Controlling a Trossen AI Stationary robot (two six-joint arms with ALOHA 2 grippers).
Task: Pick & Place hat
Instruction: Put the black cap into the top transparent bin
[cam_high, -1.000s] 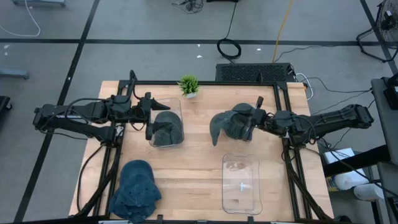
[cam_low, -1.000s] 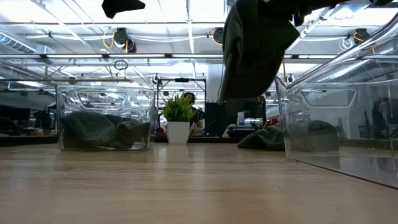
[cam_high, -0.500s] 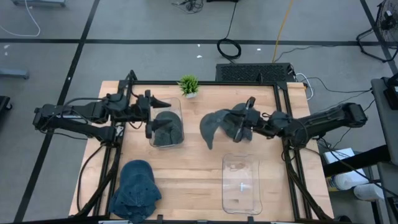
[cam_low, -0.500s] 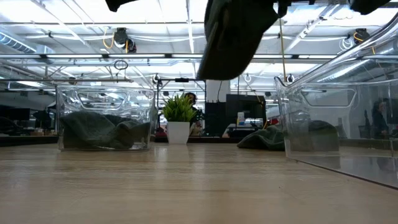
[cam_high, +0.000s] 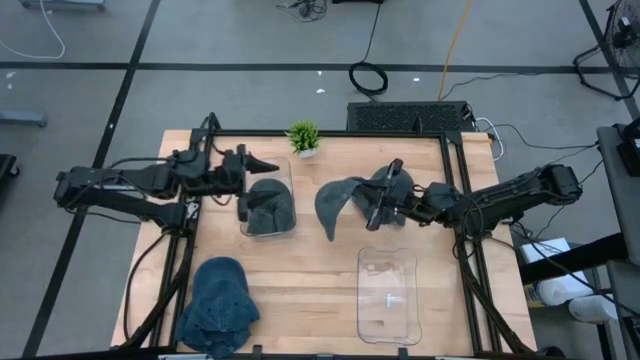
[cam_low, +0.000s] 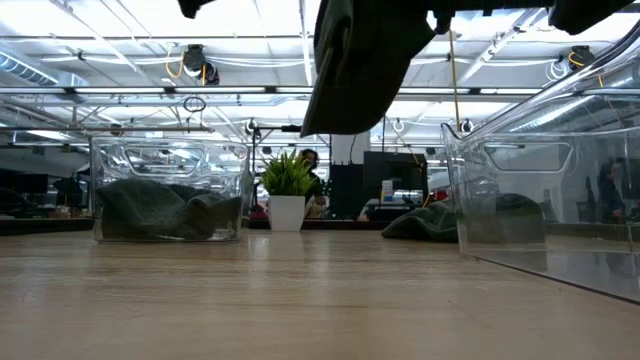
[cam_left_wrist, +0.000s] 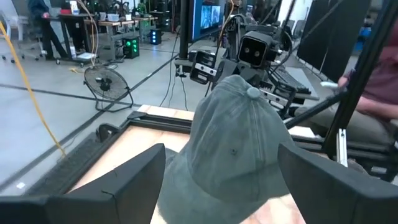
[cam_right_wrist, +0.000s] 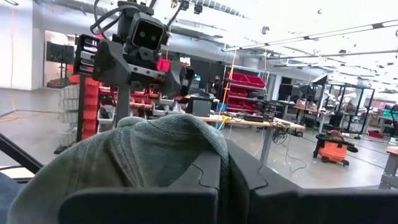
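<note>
A grey-green cap (cam_high: 340, 200) hangs in the air over the middle of the table, held by my right gripper (cam_high: 372, 200), which is shut on it. In the low view the cap (cam_low: 360, 60) hangs well above the tabletop. My left gripper (cam_high: 258, 163) is open above the far edge of the left clear box, pointing toward the cap with a gap between them. In the left wrist view the cap's crown (cam_left_wrist: 236, 149) with its top button faces me between my open fingers. In the right wrist view the cap (cam_right_wrist: 155, 155) bulges over my shut gripper (cam_right_wrist: 224, 180). My right gripper pinches a fold of the cap's crown cloth (cam_right_wrist: 208, 152) between its two fingers, coming level from the table's right side. The cap is lifted clear of the table and hangs below the fingers, its brim (cam_high: 333, 208) pointing toward the table's left and near side.
A clear box (cam_high: 266, 207) on the left holds a dark cap (cam_low: 168, 210). An empty clear box (cam_high: 388, 295) stands near the right. A blue denim hat (cam_high: 218, 298) lies at the near left corner. A small plant (cam_high: 303, 136) stands at the far edge. Another grey cap (cam_low: 425, 222) lies on the table.
My right gripper has moved toward the table's left, toward my left gripper, and has turned, carrying the cap with it. The cap has risen somewhat and swung left, its brim now nearer the left clear box.
</note>
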